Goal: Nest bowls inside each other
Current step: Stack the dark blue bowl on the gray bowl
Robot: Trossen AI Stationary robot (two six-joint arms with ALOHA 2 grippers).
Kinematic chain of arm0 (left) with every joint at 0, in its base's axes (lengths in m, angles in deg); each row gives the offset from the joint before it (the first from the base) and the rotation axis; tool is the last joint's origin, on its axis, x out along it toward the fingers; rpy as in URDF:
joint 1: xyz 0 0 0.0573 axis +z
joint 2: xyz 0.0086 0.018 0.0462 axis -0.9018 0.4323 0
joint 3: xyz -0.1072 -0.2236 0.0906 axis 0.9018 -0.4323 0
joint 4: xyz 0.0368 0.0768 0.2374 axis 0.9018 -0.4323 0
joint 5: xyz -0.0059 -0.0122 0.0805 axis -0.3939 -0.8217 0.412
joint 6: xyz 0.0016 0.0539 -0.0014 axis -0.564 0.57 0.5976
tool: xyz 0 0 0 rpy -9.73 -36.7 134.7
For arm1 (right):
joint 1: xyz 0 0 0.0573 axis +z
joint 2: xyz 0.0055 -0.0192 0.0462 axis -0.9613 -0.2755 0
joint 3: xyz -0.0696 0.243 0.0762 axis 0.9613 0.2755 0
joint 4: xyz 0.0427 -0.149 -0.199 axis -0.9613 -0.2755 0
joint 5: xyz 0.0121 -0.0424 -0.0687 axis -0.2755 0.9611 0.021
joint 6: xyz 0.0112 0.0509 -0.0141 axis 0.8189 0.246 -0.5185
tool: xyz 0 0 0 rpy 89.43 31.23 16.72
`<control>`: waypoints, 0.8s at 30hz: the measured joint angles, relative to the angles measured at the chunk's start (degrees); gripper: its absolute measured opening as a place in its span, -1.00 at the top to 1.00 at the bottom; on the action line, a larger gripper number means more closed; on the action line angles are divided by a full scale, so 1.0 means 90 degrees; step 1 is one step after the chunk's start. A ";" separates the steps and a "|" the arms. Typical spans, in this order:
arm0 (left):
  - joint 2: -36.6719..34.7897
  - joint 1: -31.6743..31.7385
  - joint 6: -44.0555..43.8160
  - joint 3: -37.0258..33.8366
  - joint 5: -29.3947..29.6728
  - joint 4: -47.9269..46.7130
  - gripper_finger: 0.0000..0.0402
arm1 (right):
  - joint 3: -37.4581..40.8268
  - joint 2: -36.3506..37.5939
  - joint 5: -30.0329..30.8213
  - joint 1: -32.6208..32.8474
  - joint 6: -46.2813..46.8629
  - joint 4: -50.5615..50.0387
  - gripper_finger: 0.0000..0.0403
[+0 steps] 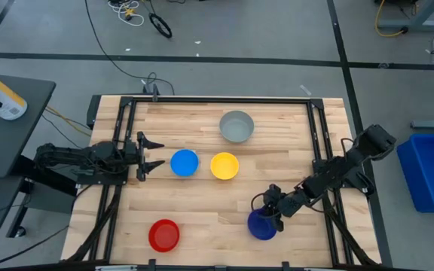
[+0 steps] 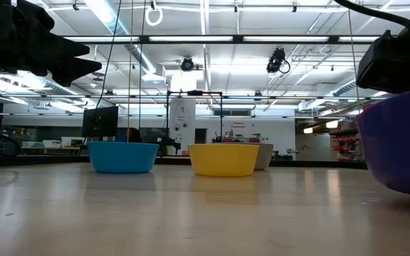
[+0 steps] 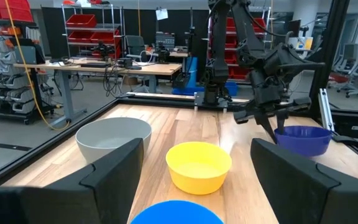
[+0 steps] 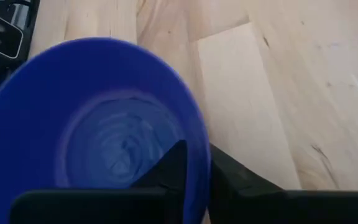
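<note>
Five bowls are on the wooden table. The grey one (image 1: 236,126) stands at the far middle, the light blue (image 1: 184,162) and yellow (image 1: 224,165) ones side by side at the centre, and the red one (image 1: 164,235) near the front edge. At the front right, my right gripper (image 1: 276,214) is shut on the dark blue bowl (image 1: 261,224). My left gripper (image 1: 153,154) stays open and level at the table's left side, just left of the light blue bowl, with nothing between its fingers. My right gripper holds the dark blue bowl by its rim (image 4: 196,155) on the side toward the table's right edge. One finger (image 4: 169,165) is inside the bowl and one (image 4: 241,180) outside its wall. The fingers slant down from the right. The bowl stands upright (image 3: 303,140).
A black metal frame (image 1: 217,100) runs along the table's far edge and both sides. A blue bin (image 1: 432,169) stands off the table to the right. Bare wood lies between the red bowl and the dark blue one.
</note>
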 joint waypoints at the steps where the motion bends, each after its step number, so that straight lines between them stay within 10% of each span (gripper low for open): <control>1: -0.0001 0.0000 0.0000 0.0001 0.0000 0.0000 -0.53 | 0.0000 -0.0039 -0.0001 0.0000 0.0000 0.0027 0.81; 24: 0.0001 0.0000 0.0000 0.0001 0.0027 -0.0015 -0.53 | 0.0000 -0.0128 0.0674 -0.0039 -0.0487 0.0666 0.99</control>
